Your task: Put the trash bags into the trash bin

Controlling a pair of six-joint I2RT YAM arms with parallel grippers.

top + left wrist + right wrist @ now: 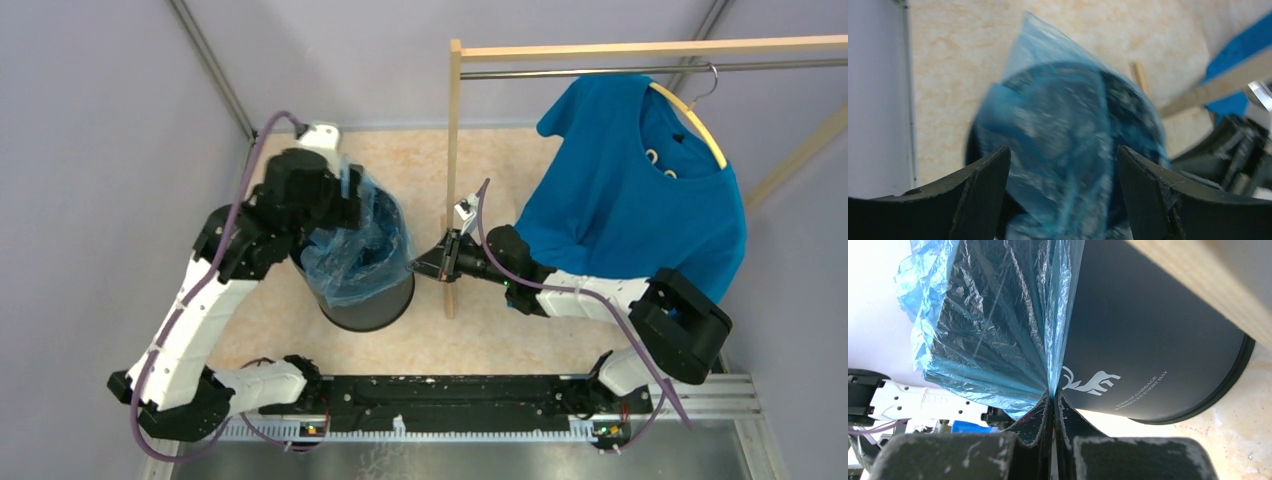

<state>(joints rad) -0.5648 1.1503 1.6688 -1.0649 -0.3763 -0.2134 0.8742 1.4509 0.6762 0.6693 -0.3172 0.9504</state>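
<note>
The black round trash bin [375, 308] stands on the floor left of centre. The translucent light-blue trash bag [360, 250] fills its mouth and drapes over the rim. My right gripper [412, 267] is shut on the bag's edge at the bin's right rim. In the right wrist view the bag [998, 325] fans out from the pinch at the gripper [1053, 395], beside the bin wall [1158, 335] with its white deer mark. My left gripper [345, 205] is open above the bin's far-left rim. In the left wrist view the gripper [1064, 160] frames the bag [1068, 130] without touching it.
A wooden clothes rack [454, 180] stands just right of the bin, its post close to my right gripper. An opaque blue T-shirt [640, 200] hangs on a hanger at the right. Grey walls close in left and back. The arms' base rail [450, 400] lies along the near edge.
</note>
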